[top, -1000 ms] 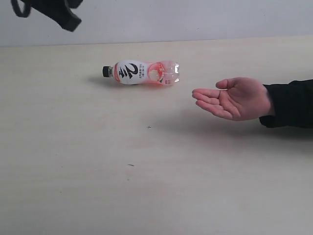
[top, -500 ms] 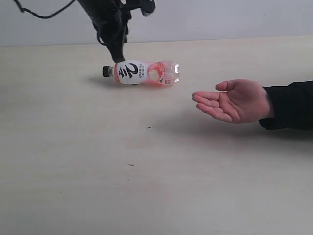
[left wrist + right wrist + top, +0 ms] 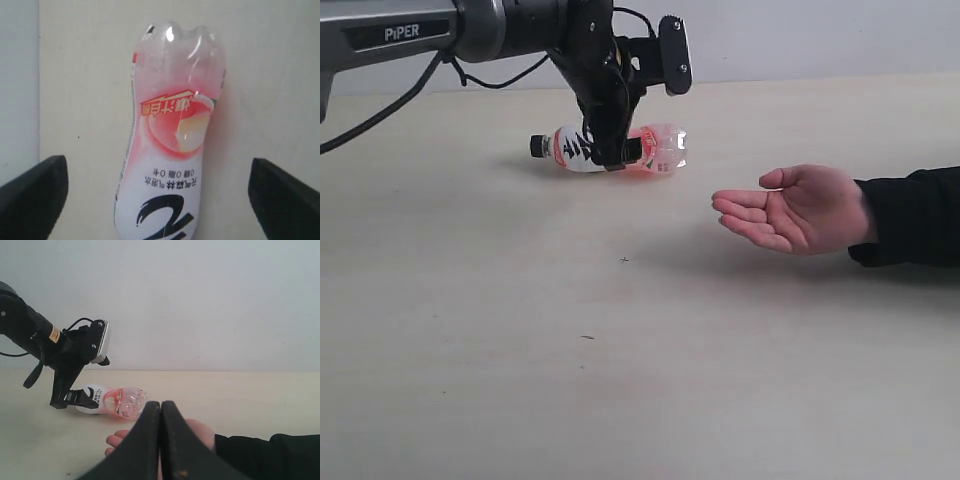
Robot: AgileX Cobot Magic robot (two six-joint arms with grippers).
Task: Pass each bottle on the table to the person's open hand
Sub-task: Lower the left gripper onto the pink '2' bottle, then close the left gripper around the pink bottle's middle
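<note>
Only the pink-red bottle (image 3: 655, 148) with a black cap shows; it lies on its side on the table (image 3: 520, 330), cap pointing left. The three white-capped bottles are out of view. My left gripper (image 3: 610, 155) is down over the bottle's labelled middle and stands open. In the left wrist view the bottle (image 3: 172, 145) lies between the two fingers (image 3: 35, 192), with a wide gap on both sides. The person's open hand (image 3: 800, 208) waits palm up to the right of the bottle. My right gripper (image 3: 161, 406) is shut and empty, held level off to the side.
The black left arm (image 3: 470, 30) reaches in from the upper left, with a cable hanging from it. A black sleeve (image 3: 910, 215) lies along the right edge. A pale wall rises behind the table's far edge.
My left arm has swung in from the upper left and come down over the bottle, its fingers now on either side. The bottle and the hand have stayed put.
</note>
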